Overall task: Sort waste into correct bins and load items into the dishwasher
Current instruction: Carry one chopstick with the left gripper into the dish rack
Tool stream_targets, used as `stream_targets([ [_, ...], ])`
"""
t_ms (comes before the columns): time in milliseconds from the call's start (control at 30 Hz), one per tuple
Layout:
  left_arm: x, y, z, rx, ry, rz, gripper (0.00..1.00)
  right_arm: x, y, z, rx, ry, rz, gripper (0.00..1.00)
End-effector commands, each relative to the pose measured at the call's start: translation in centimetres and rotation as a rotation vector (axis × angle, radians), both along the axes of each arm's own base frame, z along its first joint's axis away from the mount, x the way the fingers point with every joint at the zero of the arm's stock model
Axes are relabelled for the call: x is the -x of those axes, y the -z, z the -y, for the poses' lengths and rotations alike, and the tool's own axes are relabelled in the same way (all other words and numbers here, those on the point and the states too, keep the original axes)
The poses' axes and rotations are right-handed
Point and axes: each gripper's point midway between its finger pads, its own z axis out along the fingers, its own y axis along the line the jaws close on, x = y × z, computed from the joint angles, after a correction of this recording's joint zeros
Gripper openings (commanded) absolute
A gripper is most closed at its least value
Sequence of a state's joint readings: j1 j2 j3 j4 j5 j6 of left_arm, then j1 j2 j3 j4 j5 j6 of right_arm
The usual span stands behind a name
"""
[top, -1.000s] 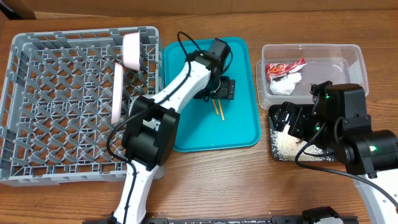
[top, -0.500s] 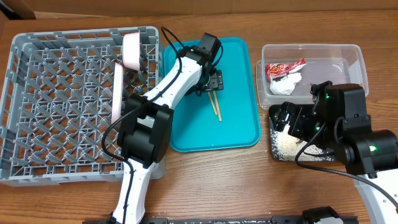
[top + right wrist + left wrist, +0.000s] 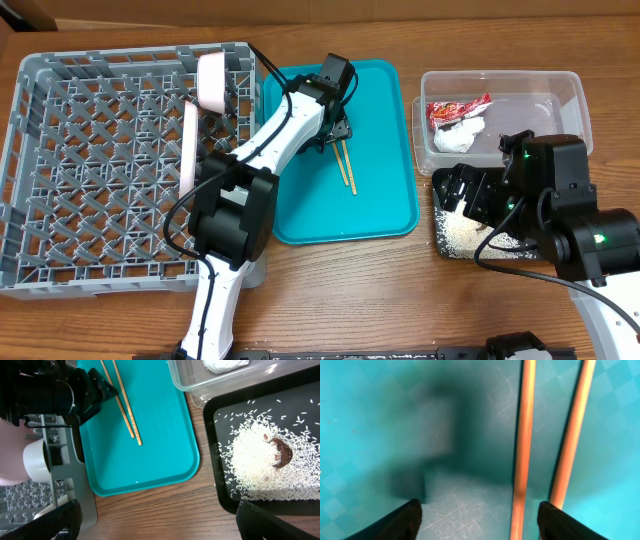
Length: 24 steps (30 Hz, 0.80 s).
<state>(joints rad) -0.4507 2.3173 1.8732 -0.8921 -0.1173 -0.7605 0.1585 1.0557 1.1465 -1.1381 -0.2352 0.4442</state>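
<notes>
Two wooden chopsticks [image 3: 347, 166] lie on the teal tray [image 3: 385, 190]. My left gripper [image 3: 338, 131] is open, low over their far ends. In the left wrist view one chopstick [image 3: 524, 445] lies between the fingers [image 3: 482, 522] and the other [image 3: 572, 435] sits at the right finger. The clear tub [image 3: 535, 110] holds the red-and-white wrapper [image 3: 458, 106] and white tissue [image 3: 461, 133]. The black tray [image 3: 438, 238] holds rice [image 3: 255, 462] with a brown bit [image 3: 280, 453]. My right gripper [image 3: 462, 192] is open and empty above the black tray's left end.
The grey dish rack [image 3: 100, 180] fills the left side. It holds an upright pink plate [image 3: 188, 150] and a white bowl [image 3: 212, 80] along its right wall. The left arm stretches from the front edge across the rack's corner to the teal tray.
My left gripper has moved from the middle of the teal tray toward its far left, uncovering most of the chopsticks. The right arm has not moved.
</notes>
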Motion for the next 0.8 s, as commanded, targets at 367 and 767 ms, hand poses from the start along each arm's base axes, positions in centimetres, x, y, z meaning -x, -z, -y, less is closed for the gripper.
stream_targets([
  [367,0.9,2.0,-0.8,-0.034,-0.035,-0.032,0.35,-0.4,-0.9,0.1,0.003,0.004,0.031,1.00],
  [767,1.3,2.9,-0.8,-0.036,-0.007,-0.040,0.04,-0.4,-0.9,0.1,0.003,0.004,0.031,1.00],
])
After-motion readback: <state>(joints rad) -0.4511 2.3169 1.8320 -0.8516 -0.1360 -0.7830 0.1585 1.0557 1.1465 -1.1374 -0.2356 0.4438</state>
